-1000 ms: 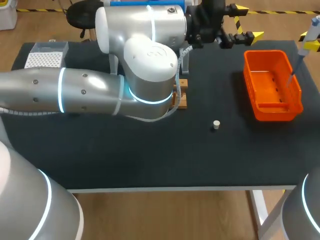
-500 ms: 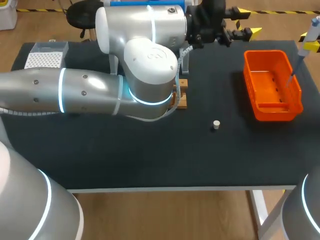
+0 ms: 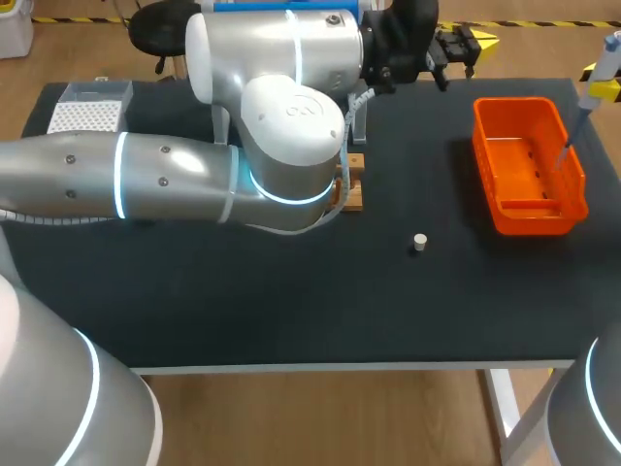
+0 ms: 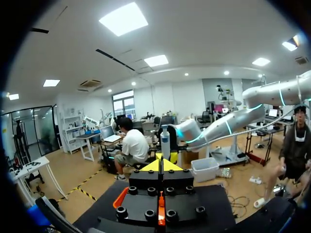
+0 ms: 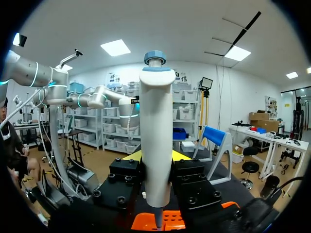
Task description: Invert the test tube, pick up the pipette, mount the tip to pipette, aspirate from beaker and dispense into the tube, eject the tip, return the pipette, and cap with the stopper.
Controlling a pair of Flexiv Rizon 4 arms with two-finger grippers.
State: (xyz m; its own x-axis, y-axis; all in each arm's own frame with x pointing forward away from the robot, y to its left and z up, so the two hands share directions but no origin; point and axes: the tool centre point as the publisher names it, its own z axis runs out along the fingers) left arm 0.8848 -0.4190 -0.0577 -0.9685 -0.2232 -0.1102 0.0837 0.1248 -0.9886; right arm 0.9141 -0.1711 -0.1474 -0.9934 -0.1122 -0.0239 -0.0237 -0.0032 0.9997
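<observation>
1. My right hand (image 5: 155, 156) is clamped on the pipette (image 5: 155, 126), which stands upright with its lower end over the orange bin (image 3: 536, 219). If the grip is off-centre, the pipette could tilt or slip.
2. The nozzle sits close to the bin's wall on my right. An ejected tip might strike the rim and land on the tabletop (image 3: 291, 301).
3. My left hand (image 3: 464, 44), pinched narrow on nothing, hangs over the tabletop's far edge, well apart from the stopper (image 3: 419, 243). That small stopper could roll when grasped.
4. I can't see the tube, so I can't judge capping alignment.
</observation>
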